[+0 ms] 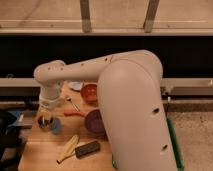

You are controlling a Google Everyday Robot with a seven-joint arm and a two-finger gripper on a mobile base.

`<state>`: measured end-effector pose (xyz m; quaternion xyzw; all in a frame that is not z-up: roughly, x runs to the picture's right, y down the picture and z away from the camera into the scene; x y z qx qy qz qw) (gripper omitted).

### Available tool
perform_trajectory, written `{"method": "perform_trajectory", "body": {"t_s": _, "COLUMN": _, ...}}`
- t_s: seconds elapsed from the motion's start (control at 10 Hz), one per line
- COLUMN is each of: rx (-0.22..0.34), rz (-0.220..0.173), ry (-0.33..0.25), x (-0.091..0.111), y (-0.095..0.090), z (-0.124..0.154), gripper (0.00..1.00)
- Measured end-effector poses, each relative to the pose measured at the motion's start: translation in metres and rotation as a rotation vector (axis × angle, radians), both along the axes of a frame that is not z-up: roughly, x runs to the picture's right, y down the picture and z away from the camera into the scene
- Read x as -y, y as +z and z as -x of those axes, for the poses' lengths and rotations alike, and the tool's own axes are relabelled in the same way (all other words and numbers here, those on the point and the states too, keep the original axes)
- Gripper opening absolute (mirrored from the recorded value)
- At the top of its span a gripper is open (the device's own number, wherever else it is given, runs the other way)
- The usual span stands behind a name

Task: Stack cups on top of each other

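The light blue cup (55, 126) stands near the left edge of the wooden table (42, 152). My gripper (45, 119) hangs from the white arm directly over it, on its left side. It is shut on a dark, shiny metal cup (43, 123), which is held at the blue cup's rim. I cannot tell whether the metal cup sits inside the blue one or just beside it. The bulky arm hides much of the table's right half.
An orange-red bowl (90, 92) stands at the back and a purple bowl (94, 121) in the middle. A red handle sticks out to the left of the purple one. A yellow object (67, 148) and a dark block (87, 148) lie in front. A green tray edge (173, 145) shows at the right.
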<state>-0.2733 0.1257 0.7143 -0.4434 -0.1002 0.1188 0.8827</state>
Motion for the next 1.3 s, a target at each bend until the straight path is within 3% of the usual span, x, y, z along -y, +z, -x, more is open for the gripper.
{"method": "perform_trajectory", "body": {"t_s": 0.3, "rx": -0.05, "rz": -0.021, "ry": -0.001, "x": 0.012, "y": 0.022, "z": -0.008, "gripper": 0.0}}
{"method": "perform_trajectory", "body": {"t_s": 0.7, "rx": -0.101, "rz": -0.008, "ry": 0.019, "x": 0.007, "y": 0.05, "z": -0.017, "gripper": 0.02}}
{"method": "perform_trajectory", "body": {"t_s": 1.3, "rx": -0.131, "rz": 0.003, "ry": 0.036, "x": 0.003, "y": 0.06, "z": -0.025, "gripper": 0.49}}
